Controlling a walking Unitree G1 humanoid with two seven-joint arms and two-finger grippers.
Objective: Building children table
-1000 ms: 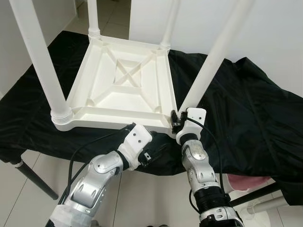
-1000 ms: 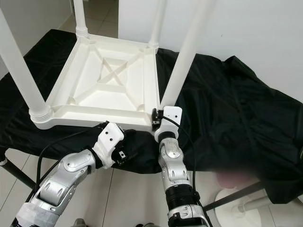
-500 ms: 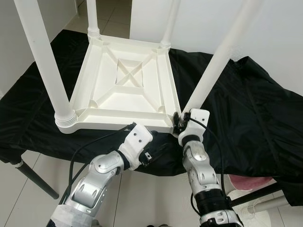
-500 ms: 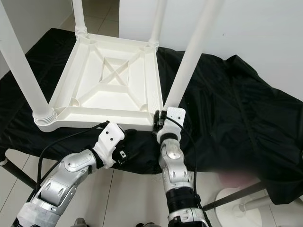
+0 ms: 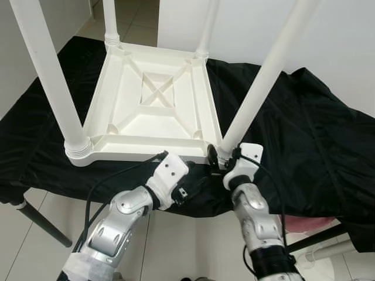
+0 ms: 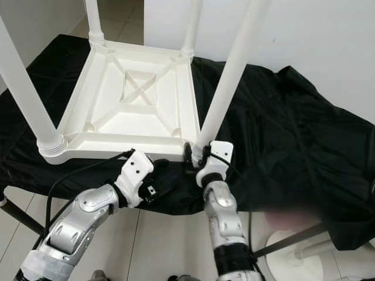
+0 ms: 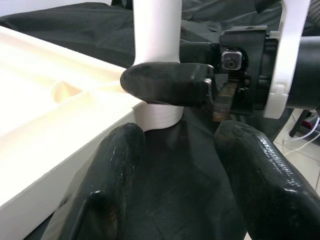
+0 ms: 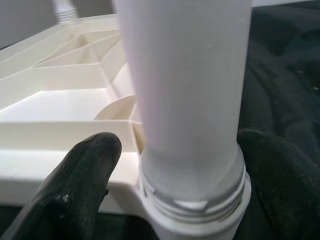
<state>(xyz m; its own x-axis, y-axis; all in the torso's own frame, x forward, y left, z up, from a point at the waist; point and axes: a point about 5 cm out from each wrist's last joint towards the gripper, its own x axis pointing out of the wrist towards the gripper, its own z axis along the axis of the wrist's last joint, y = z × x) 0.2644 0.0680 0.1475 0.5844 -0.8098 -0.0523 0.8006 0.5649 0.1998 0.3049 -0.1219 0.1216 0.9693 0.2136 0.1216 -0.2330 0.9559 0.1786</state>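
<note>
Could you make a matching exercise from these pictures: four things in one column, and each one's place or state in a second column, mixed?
1. right gripper
2. left gripper
3. tabletop
4. black cloth

a. lies upside down, legs pointing up
b. fingers around the base of the near right leg
c. open, low beside the tabletop's near edge
d. spread under the tabletop

Pairs: 1-b, 2-c, 3-a, 4-d

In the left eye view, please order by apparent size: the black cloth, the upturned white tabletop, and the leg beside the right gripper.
1. black cloth
2. white tabletop
3. leg at the right gripper; it rises toward the camera, so it looks enlarged.
</note>
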